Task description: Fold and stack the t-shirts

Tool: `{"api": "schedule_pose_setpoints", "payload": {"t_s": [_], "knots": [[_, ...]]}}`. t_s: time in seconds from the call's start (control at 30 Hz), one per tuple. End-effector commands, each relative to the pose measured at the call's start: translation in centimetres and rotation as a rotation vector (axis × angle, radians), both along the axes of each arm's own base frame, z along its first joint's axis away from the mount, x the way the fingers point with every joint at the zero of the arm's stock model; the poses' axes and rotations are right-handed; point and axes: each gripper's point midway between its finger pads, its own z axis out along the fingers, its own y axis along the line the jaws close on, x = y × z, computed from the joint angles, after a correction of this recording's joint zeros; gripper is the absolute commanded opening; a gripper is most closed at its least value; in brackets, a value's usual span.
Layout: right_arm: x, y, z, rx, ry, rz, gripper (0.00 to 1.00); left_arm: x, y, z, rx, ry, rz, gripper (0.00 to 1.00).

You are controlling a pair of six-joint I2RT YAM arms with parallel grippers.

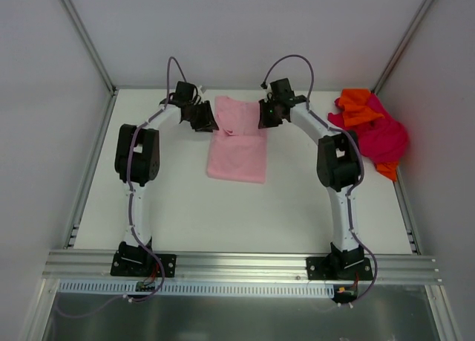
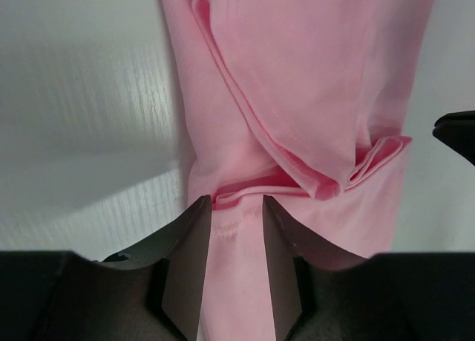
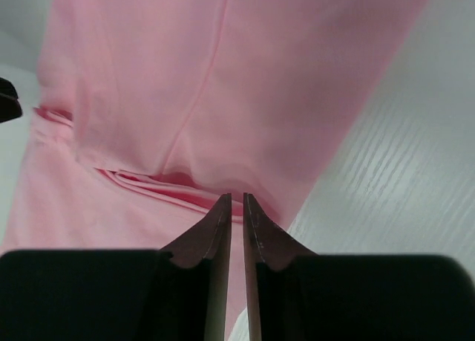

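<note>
The light pink t-shirt [image 1: 237, 159] lies as a long strip in the middle of the table, its near part doubled over away from me. My left gripper [image 1: 202, 118] is at the shirt's far left edge. In the left wrist view its jaws [image 2: 231, 200] stand apart, with flat pink cloth [image 2: 312, 81] showing between them and a fold edge at the tips. My right gripper [image 1: 267, 114] is at the far right edge. Its jaws [image 3: 237, 196] are pinched to a slit on the fold of the pink t-shirt [image 3: 223, 81]. The magenta-red t-shirt [image 1: 386, 137] and the orange t-shirt [image 1: 356, 107] lie heaped at the back right.
White walls with grey corner posts close in the white table [image 1: 171, 207] on three sides. An aluminium rail [image 1: 237, 265] carrying both arm bases runs along the near edge. The heap of shirts lies close behind my right arm's elbow.
</note>
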Motion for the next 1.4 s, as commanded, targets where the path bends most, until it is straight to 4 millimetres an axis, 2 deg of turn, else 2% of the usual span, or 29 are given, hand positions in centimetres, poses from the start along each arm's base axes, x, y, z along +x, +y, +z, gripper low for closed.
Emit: {"api": "schedule_pose_setpoints", "payload": {"t_s": [0.0,0.03,0.07,0.1,0.13,0.17,0.2,0.23,0.27,0.3,0.33,0.37,0.4,0.43,0.47,0.53,0.57,0.6,0.63,0.67,0.7,0.77,0.87,0.97,1.03,1.1,1.23,1.37], "knots": [[1.9,0.7,7.6,0.046,-0.144,0.024,0.16,0.7,0.5,5.3,0.035,-0.112,-0.033,0.36],[1.9,0.9,9.4,0.067,-0.173,0.030,0.25,0.4,0.7,6.3,0.040,-0.126,-0.032,0.40],[1.7,0.9,11.0,0.087,-0.195,0.031,0.28,0.1,0.9,9.1,0.035,-0.177,-0.025,0.54],[1.1,0.8,14.1,0.115,-0.240,0.033,0.33,-0.8,1.3,9.4,0.051,-0.177,-0.015,0.59],[0.5,0.7,15.5,0.126,-0.254,0.032,0.49,-1.3,1.7,10.2,0.058,-0.193,-0.012,0.63],[-0.5,0.4,16.0,0.126,-0.242,0.036,0.57,-2.1,1.9,11.1,0.063,-0.203,-0.011,0.73],[-1.3,0.1,16.8,0.132,-0.243,0.036,0.63,-3.7,2.4,12.6,0.068,-0.219,-0.007,0.75],[-2.7,-0.3,19.3,0.149,-0.280,0.038,0.75,-4.7,2.9,12.8,0.079,-0.212,0.005,0.76],[-4.4,-0.8,17.6,0.137,-0.230,0.037,0.80,-5.7,3.0,13.3,0.073,-0.213,0.010,0.78],[-5.6,-1.1,17.4,0.140,-0.216,0.034,0.85,-8.1,3.3,13.6,0.067,-0.210,0.009,0.82],[-7.2,-1.7,19.2,0.152,-0.250,0.027,0.90,-9.1,3.7,13.3,0.080,-0.201,0.029,0.85],[-9.2,-2.5,15.8,0.121,-0.172,0.013,0.91,-11.2,4.4,12.7,0.094,-0.190,0.046,0.88],[-10.5,-2.7,15.0,0.129,-0.143,-0.001,0.91,-12.2,4.6,12.5,0.098,-0.187,0.058,0.89],[-12.9,-3.5,13.2,0.118,-0.096,-0.013,0.91,-13.3,4.5,13.2,0.084,-0.201,0.068,0.89],[-14.2,-3.9,12.2,0.108,-0.067,-0.024,0.91,-15.0,4.7,11.1,0.093,-0.153,0.070,0.89],[-16.9,-4.2,10.9,0.115,-0.007,-0.061,0.91,-16.9,4.0,10.0,0.094,-0.121,0.062,0.89],[-18.9,-4.9,7.8,0.076,0.062,-0.091,0.90,-18.4,4.2,8.7,0.115,-0.099,0.072,0.89],[-20.1,-5.0,6.8,0.095,0.108,-0.126,0.90,-19.1,4.1,8.1,0.119,-0.085,0.088,0.89],[-20.7,-4.7,6.8,0.131,0.094,-0.135,0.89,-20.0,3.6,7.7,0.119,-0.084,0.078,0.88],[-21.6,-4.5,5.8,0.137,0.107,-0.142,0.89,-21.1,4.0,5.9,0.136,-0.048,0.094,0.88],[-23.4,-5.0,3.4,0.121,0.154,-0.155,0.87,-21.0,3.7,5.6,0.114,-0.051,0.113,0.85],[-23.8,-4.8,2.4,0.134,0.157,-0.185,0.86,-21.8,4.0,3.9,0.115,-0.022,0.134,0.82],[-24.1,-5.0,0.9,0.109,0.168,-0.210,0.81,-21.2,3.7,3.0,0.097,-0.035,0.146,0.75],[-23.4,-4.9,0.3,0.106,0.149,-0.229,0.77,-20.4,3.3,1.9,0.105,-0.022,0.137,0.67],[-22.8,-4.6,-0.1,0.101,0.149,-0.233,0.74,-19.9,3.0,1.5,0.105,-0.016,0.121,0.66],[-22.2,-4.3,-0.7,0.103,0.153,-0.238,0.70,-19.4,2.3,0.2,0.102,0.019,0.101,0.63],[-21.4,-4.0,-2.0,0.093,0.167,-0.254,0.67,-18.3,2.0,-0.6,0.107,0.031,0.104,0.57],[-20.3,-3.1,-2.2,0.112,0.163,-0.257,0.64,-17.5,1.7,-0.8,0.109,0.028,0.095,0.54]]}}
